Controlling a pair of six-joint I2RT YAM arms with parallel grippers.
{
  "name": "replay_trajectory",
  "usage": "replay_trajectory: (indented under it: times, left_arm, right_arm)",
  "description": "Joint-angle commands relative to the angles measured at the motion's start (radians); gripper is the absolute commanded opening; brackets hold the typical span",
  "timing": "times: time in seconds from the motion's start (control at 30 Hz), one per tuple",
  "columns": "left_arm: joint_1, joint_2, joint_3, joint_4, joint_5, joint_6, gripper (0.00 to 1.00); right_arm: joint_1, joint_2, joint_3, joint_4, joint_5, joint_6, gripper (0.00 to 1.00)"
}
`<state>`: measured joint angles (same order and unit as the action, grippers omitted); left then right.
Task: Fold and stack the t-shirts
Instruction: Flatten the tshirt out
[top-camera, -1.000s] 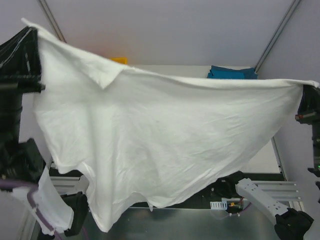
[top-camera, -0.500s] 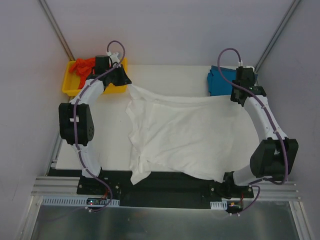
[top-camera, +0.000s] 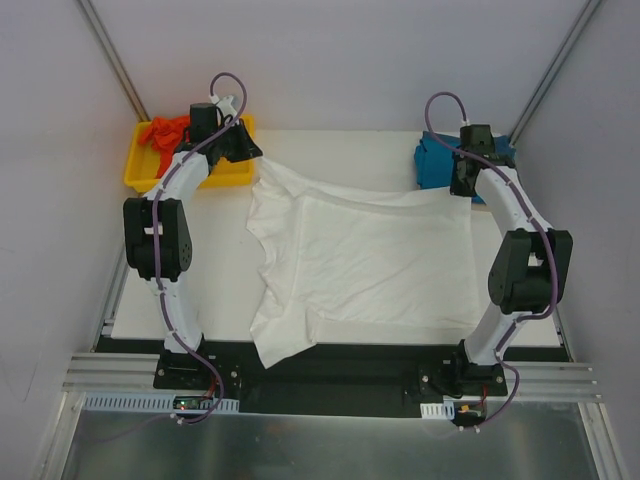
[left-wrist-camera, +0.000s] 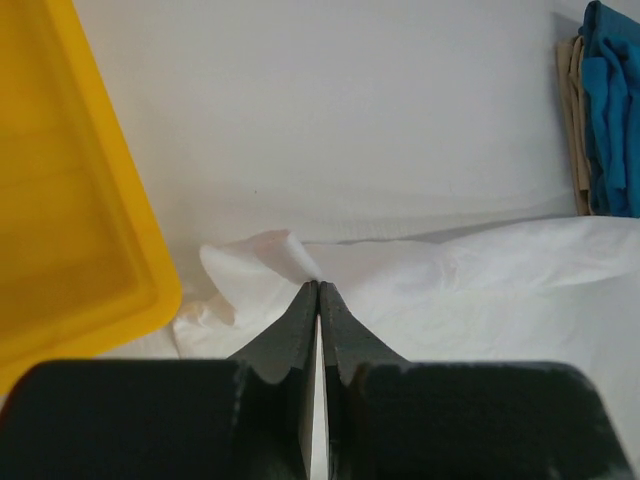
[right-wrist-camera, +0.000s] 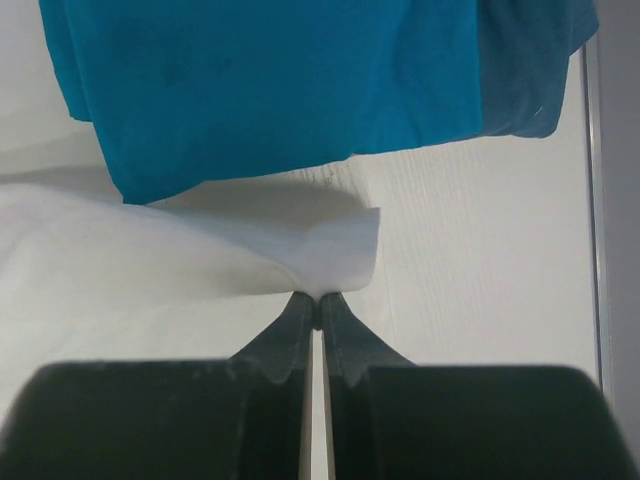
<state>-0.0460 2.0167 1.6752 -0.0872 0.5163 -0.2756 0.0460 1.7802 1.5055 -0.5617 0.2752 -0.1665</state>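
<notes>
The white soft-cloth short-sleeved t-shirt is lying spread and wrinkled across the middle of the pale worktop, its near-left corner hanging over the near edge. The left tool is pinching its far-left corner with fingers pressed together on the cloth, and the right tool is clamping its far-right corner the same way. The folded teal-blue cloth t-shirt is sitting just beyond the right tool at the far-right corner, while the crumpled orange-red cloth t-shirt is lying in the shallow yellow plastic tray at far left.
</notes>
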Motion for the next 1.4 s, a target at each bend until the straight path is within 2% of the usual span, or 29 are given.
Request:
replay_trajectory:
  times: [0.0, 0.13, 0.17, 0.23, 0.27, 0.33, 0.37, 0.6, 0.67, 0.77, 0.93, 0.97, 1.1, 1.23, 1.37]
  left_arm:
    - [0.000, -0.067, -0.029, 0.029, -0.028, -0.020, 0.00]
    - [0.000, -0.197, -0.126, 0.030, -0.102, -0.030, 0.00]
    - [0.000, -0.272, -0.178, 0.029, -0.117, -0.034, 0.00]
    - [0.000, -0.361, -0.236, 0.030, -0.175, -0.043, 0.00]
    - [0.000, -0.463, -0.296, 0.030, -0.192, -0.050, 0.00]
    - [0.000, -0.573, -0.348, 0.030, -0.226, -0.066, 0.00]
    - [0.000, -0.686, -0.386, 0.032, -0.258, -0.071, 0.00]
    - [0.000, -1.177, -0.456, 0.030, -0.314, -0.045, 0.00]
    - [0.000, -1.319, -0.448, 0.024, -0.321, -0.040, 0.00]
    - [0.000, -1.453, -0.392, 0.007, -0.311, -0.022, 0.00]
    - [0.000, -1.501, -0.174, -0.084, -0.273, 0.012, 0.00]
    - [0.000, -1.491, -0.088, -0.095, -0.265, 0.025, 0.00]
    - [0.000, -1.435, 0.085, -0.126, -0.265, 0.061, 0.00]
    - [0.000, -1.321, 0.198, -0.147, -0.300, 0.093, 0.00]
    - [0.000, -1.215, 0.179, -0.148, -0.295, 0.121, 0.00]
  right_arm:
    - [-0.006, -0.053, 0.047, -0.007, 0.012, -0.001, 0.01]
    - [-0.005, -0.184, -0.017, -0.014, 0.018, 0.027, 0.01]
    - [-0.005, -0.223, -0.034, -0.012, 0.012, 0.030, 0.01]
    - [-0.003, -0.362, -0.089, -0.010, -0.036, 0.039, 0.01]
    - [-0.003, -0.407, -0.108, -0.010, -0.054, 0.041, 0.01]
    - [-0.003, -0.555, -0.128, -0.017, -0.108, 0.041, 0.01]
    - [-0.003, -0.608, -0.134, -0.021, -0.128, 0.036, 0.01]
    - [-0.005, -0.977, -0.064, -0.060, -0.401, 0.021, 0.01]
    - [-0.003, -1.068, -0.036, -0.064, -0.433, 0.013, 0.01]
    - [-0.003, -1.131, 0.044, -0.110, -0.459, -0.010, 0.01]
    - [-0.003, -1.203, 0.235, -0.148, -0.545, -0.019, 0.01]
    - [-0.003, -1.203, 0.272, -0.153, -0.568, -0.022, 0.01]
    - [-0.003, -1.197, 0.392, -0.188, -0.576, -0.036, 0.01]
    - [-0.003, -1.173, 0.398, -0.196, -0.532, -0.042, 0.01]
    - [-0.003, -1.118, 0.302, -0.167, -0.479, -0.033, 0.01]
